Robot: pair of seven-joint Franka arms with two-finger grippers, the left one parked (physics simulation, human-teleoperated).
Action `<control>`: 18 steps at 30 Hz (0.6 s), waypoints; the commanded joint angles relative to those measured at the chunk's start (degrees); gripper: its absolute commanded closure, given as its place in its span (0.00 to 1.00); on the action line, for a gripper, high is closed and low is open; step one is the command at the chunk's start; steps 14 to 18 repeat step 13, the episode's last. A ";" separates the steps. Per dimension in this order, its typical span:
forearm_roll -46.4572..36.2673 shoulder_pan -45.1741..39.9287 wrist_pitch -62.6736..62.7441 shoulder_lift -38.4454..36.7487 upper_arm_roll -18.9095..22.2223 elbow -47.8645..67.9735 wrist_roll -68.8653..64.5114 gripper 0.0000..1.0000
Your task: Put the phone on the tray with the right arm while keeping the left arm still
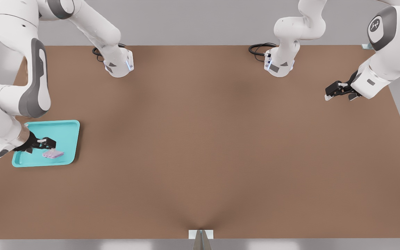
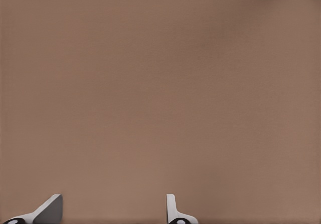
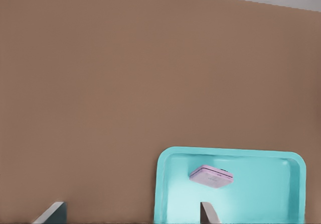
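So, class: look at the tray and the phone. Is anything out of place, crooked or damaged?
Nothing stands out. The phone lies inside the tray, turned at a slight angle to its rim, with no visible damage. The gripper hangs just above it with the fingers apart, not touching it. The tray sits flat on the table.

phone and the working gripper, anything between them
Nothing: in the right wrist view only bare tray floor separates the phone from the open gripper.
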State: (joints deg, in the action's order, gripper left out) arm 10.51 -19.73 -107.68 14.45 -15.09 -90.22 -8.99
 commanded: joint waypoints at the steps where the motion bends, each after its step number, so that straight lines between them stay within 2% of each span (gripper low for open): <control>1: -7.00 16.29 6.35 -7.76 15.17 -2.14 1.16 0.00; 3: -7.00 20.96 7.66 -11.81 17.99 -3.30 5.30 0.00; 4: -7.17 19.91 10.47 -12.17 16.32 -0.93 5.82 0.00; 5: -7.17 19.91 14.69 -9.10 15.88 4.33 6.18 0.00; 6: -7.35 20.17 22.77 -2.16 15.44 13.65 7.14 0.00; 7: -8.57 20.44 22.61 -1.27 16.31 14.90 7.32 0.00; 13: -9.72 20.43 17.95 -4.96 16.67 9.98 7.06 0.00; 18: -9.72 20.43 17.95 -4.96 16.67 9.98 7.06 0.00</control>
